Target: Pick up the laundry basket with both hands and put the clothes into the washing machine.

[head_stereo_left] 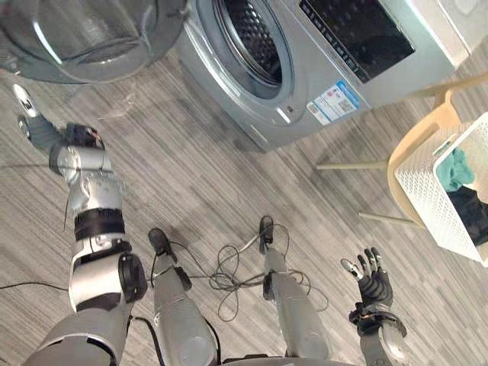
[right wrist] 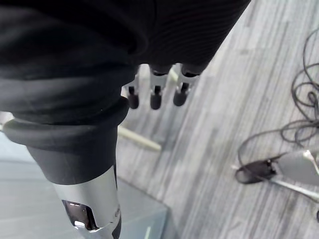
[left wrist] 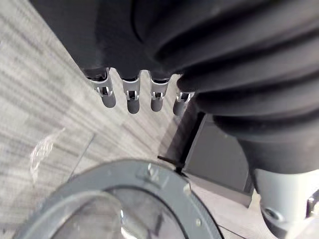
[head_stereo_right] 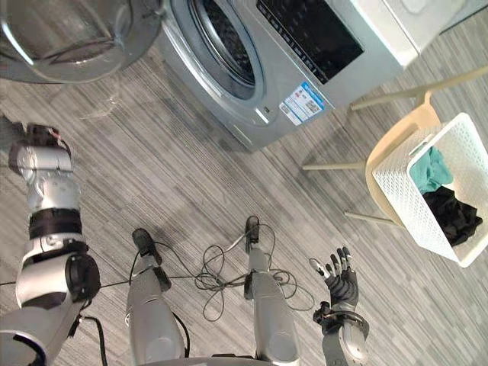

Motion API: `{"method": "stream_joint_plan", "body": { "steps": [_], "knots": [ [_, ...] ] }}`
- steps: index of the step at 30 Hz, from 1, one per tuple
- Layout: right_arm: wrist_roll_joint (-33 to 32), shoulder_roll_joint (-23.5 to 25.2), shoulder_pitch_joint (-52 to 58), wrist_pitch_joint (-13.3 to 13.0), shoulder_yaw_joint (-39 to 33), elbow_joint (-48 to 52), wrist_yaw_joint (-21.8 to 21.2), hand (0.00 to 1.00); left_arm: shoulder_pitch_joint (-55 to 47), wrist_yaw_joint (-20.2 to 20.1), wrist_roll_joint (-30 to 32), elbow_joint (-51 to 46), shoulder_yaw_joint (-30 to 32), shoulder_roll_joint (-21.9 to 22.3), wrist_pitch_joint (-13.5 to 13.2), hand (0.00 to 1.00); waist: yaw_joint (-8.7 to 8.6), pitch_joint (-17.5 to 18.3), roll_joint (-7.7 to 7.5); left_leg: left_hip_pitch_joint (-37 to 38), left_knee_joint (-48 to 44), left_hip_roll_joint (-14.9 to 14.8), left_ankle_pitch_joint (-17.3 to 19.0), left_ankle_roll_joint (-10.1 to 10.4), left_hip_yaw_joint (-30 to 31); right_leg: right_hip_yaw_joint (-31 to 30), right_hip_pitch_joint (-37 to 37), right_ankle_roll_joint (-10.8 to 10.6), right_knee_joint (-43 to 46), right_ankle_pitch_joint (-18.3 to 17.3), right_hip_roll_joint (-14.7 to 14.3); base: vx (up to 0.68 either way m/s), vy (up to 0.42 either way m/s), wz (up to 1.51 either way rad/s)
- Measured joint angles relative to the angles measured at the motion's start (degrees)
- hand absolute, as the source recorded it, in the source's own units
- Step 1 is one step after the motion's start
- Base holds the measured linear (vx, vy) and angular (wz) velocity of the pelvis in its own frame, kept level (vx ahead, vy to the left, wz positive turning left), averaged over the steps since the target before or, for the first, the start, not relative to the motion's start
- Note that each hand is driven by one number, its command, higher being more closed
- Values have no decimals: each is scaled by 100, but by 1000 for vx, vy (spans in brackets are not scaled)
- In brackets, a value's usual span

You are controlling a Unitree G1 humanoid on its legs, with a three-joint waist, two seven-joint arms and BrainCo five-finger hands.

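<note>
The left arm (head_stereo_left: 93,229) is made of silver-grey shells broken by black bands, with a round black joint cap (head_stereo_left: 131,277) and a small red mark by the dark wrist (head_stereo_left: 82,138). The left hand (left wrist: 114,45) wears a black ribbed cover of thick rubbery folds. Its fingers (left wrist: 132,97) are short silver links with dark rounded tips. Beside the cover is a pale grey housing (left wrist: 279,199) with a recessed round screw. The right hand (head_stereo_left: 374,285) has a dark palm and silver, dark-tipped fingers on a silver-grey forearm (head_stereo_left: 386,345). Its ribbed cover (right wrist: 75,74) ends in a smooth black collar joined to a silver cylinder (right wrist: 92,199) with a small dark window.
</note>
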State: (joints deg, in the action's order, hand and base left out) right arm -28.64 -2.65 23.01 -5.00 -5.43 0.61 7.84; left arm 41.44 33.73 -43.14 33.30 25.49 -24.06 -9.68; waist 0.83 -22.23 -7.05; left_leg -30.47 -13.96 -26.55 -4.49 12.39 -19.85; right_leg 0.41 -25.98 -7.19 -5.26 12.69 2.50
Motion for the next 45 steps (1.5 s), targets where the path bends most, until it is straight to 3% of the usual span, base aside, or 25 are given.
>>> {"method": "stream_joint_plan", "body": {
  "steps": [2,5,6,13,16,20,26,28,31,33,34,35,36,37,39,40,41,42,43,45],
  "knots": [
    [3,2,-185,65,-138,-302,30,0,-560,-114,180,-37,-15,213,46,0,5,23,38,171,7,89,20,-42,-1,9,174,-44,20,-35,82,-27,35,17],
    [97,4,-353,135,-379,-799,95,0,-1547,-426,480,-51,-181,908,152,0,7,186,181,571,192,318,9,-105,-10,79,464,-103,204,-239,276,11,49,31],
    [222,9,-381,167,-507,-1124,97,0,-2120,-660,573,-10,-458,1294,208,0,12,370,266,795,350,465,-19,-143,-13,113,556,-135,399,-403,392,41,49,32],
    [684,97,-870,419,-1353,-3066,72,0,-3964,-2027,1575,1488,-980,2344,527,0,20,1070,578,1846,1063,1049,-80,-312,-83,272,1240,-335,744,-872,885,55,58,25],
    [852,136,-1016,529,-1719,-3846,63,0,-4362,-2389,1949,2046,-899,2478,654,0,21,1321,683,2172,1259,1157,-87,-318,-65,366,1530,-361,748,-963,972,64,38,18],
    [916,238,-1079,559,-2170,-4638,60,0,-4560,-2733,3006,2354,-686,2451,796,0,2,1681,738,2709,1538,1190,-121,-259,-86,438,1960,-363,748,-1105,972,48,7,5],
    [923,278,-1269,545,-2445,-4963,75,0,-4497,-2761,3834,2468,-813,2500,862,0,-34,1911,694,3360,1922,1309,-124,-225,-511,40,2058,-360,752,-1135,965,17,17,-35],
    [815,410,-1279,541,-2425,-4953,80,0,-4416,-2731,3936,2599,-995,2487,925,0,-165,1913,650,3558,1922,1341,-81,-173,-772,-244,1988,-359,820,-1133,946,6,26,-77],
    [686,699,-1353,543,-2357,-4931,81,0,-4404,-2723,4095,2606,-1178,2460,944,0,-311,1940,533,3912,1733,1257,155,1,-1643,-984,1682,-140,897,-942,664,26,4,-136],
    [679,719,-1375,553,-2303,-4941,86,0,-4378,-2761,4219,2610,-1360,2418,942,0,-305,1946,516,4038,1594,1186,291,55,-1997,-1061,1565,-73,896,-770,526,-16,-38,-157],
    [741,704,-1429,549,-2278,-4939,88,0,-4257,-2868,4434,2713,-1513,2329,942,0,-329,1942,546,4127,1187,1008,574,35,-2376,-747,1522,314,758,-440,333,-78,-73,-178],
    [822,664,-1455,549,-2273,-4955,89,0,-4152,-2971,4638,2735,-1615,2297,946,0,-352,1941,564,4133,960,923,733,-145,-2560,-535,1539,662,533,-178,264,-102,-87,-184],
    [893,625,-1531,552,-2282,-4979,89,0,-4069,-3063,4823,2728,-1648,2263,939,0,-376,1892,657,4144,830,807,799,-205,-2705,-150,1594,1242,298,-124,278,-123,-108,-126],
    [1004,496,-1613,601,-2304,-5070,85,0,-3901,-3138,5079,2733,-1671,2190,942,0,-510,1816,760,4253,722,678,785,-166,-2992,919,1391,1309,962,-840,519,-124,-92,-88],
    [1208,355,-1611,664,-2315,-5274,82,0,-3880,-3141,5294,2737,-1821,2019,946,0,-655,1807,820,4428,689,605,758,-104,-3072,1466,1267,1263,2080,-1165,857,-51,-60,-33],
    [1379,258,-1597,677,-2316,-5494,90,0,-3863,-3109,5386,2744,-1936,1814,945,0,-637,1827,774,4534,655,708,751,-23,-3006,1660,1281,980,2461,-1339,1031,14,-107,-23],
    [1530,126,-1664,682,-2284,-5672,91,0,-3856,-3044,5399,2794,-1986,1703,959,0,-627,1847,743,4501,653,738,768,3,-2846,1664,1266,315,2444,-1454,1029,7,-130,-27],
    [1571,33,-1730,682,-2288,-5771,93,0,-3851,-2981,5386,2819,-1998,1704,994,0,-633,1806,810,4448,706,706,772,-7,-2682,1675,1265,322,2338,-1432,931,-40,-138,-26],
    [1605,-125,-1901,692,-2334,-5902,101,0,-3806,-2949,5265,2830,-2046,1756,1051,0,-605,1761,1114,4242,836,665,845,-130,-2202,1769,1270,347,1953,-1315,739,-40,-72,-10],
    [1672,-251,-2002,764,-2452,-6046,103,0,-3778,-2900,5199,2829,-2002,1817,1058,0,-563,1718,1211,4151,898,666,948,-297,-1998,1893,1293,327,1836,-1288,680,-42,-28,4]
  ]
}}
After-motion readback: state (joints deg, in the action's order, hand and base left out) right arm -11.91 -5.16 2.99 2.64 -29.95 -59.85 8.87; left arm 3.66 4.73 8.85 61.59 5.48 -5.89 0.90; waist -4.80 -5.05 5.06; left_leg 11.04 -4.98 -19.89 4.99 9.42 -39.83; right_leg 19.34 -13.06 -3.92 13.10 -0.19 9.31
